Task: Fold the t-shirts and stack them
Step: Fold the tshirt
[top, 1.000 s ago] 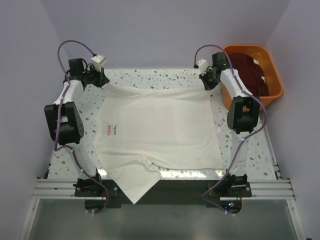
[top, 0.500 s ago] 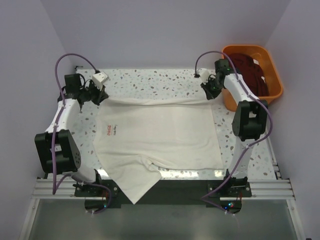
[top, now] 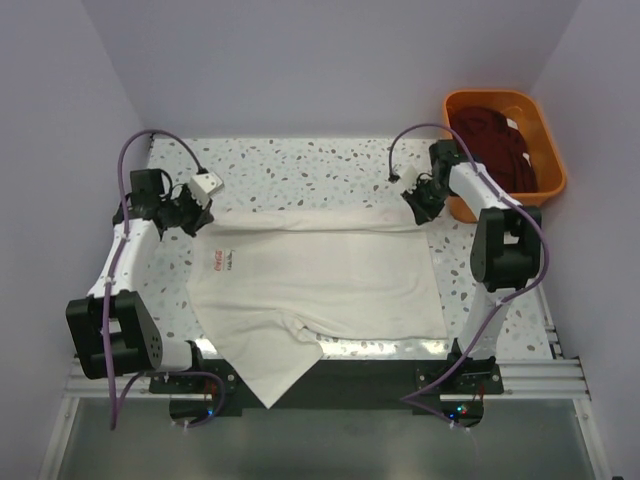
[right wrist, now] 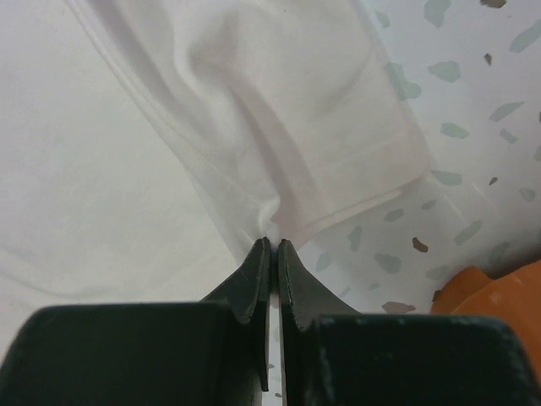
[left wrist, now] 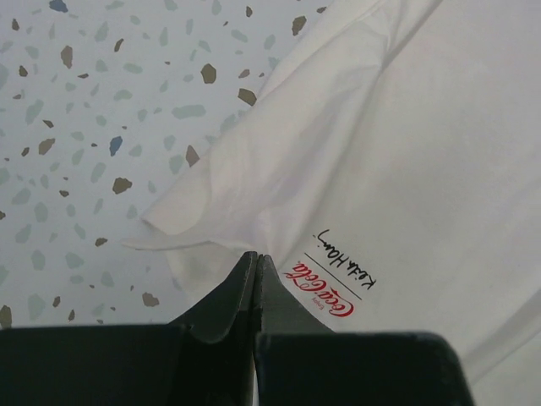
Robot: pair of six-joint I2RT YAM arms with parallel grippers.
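Top external view: one cream-white t-shirt (top: pixel 320 275) lies spread on the counter (top: pixel 300 160), and one maroon t-shirt (top: pixel 490 135) waits in the orange tub (top: pixel 497 95). Left fingers (left wrist: pixel 252 269) and right fingers (right wrist: pixel 264 258), each pinched tight on a far corner of the cream cloth, probably hold that hem to draw it nearward for folding.

Place: a lab test booth.
Walls: bare lilac panels (top: pixel 330 70) around my table's (top: pixel 300 165) far and side edges.
Mount: aluminium rails (top: pixel 545 377) carry my bases (top: pixel 186 377) at its near edge.
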